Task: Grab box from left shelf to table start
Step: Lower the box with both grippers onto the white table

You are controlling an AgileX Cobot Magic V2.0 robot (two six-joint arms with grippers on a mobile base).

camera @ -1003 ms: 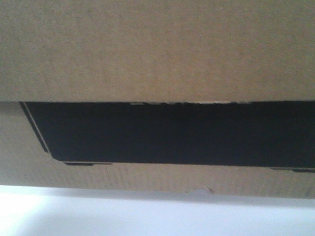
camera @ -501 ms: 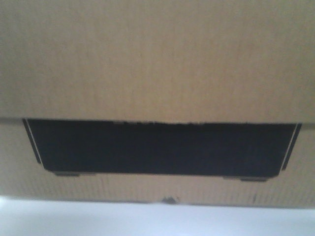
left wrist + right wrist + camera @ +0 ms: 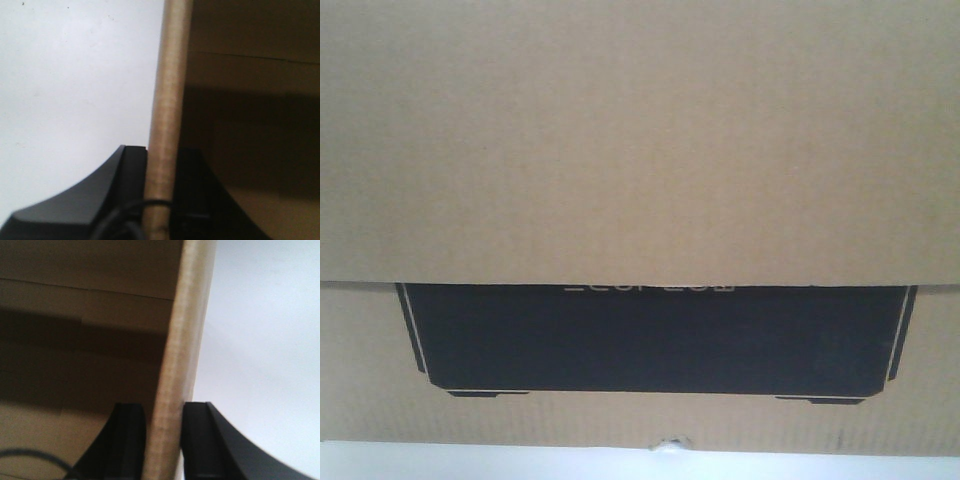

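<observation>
The box (image 3: 640, 150), a large corrugated carton with a black printed panel (image 3: 650, 340), fills the front-facing frame, a thin strip of white table (image 3: 470, 462) along the bottom edge. In each wrist view an upright cardboard wall edge runs up the centre, pinched by the left gripper (image 3: 159, 200) and the right gripper (image 3: 164, 440). The board looks stiff yet crushable, the bulk probably awkward rather than heavy; two-sided edge holds suit it.

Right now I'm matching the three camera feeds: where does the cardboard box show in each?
Front view: the box fills nearly the frame, black panel low.
Left wrist: its wall edge runs up the centre, inside the left pincer.
Right wrist: edge centred in the right pincer.
Shared landmark: the white table.
</observation>
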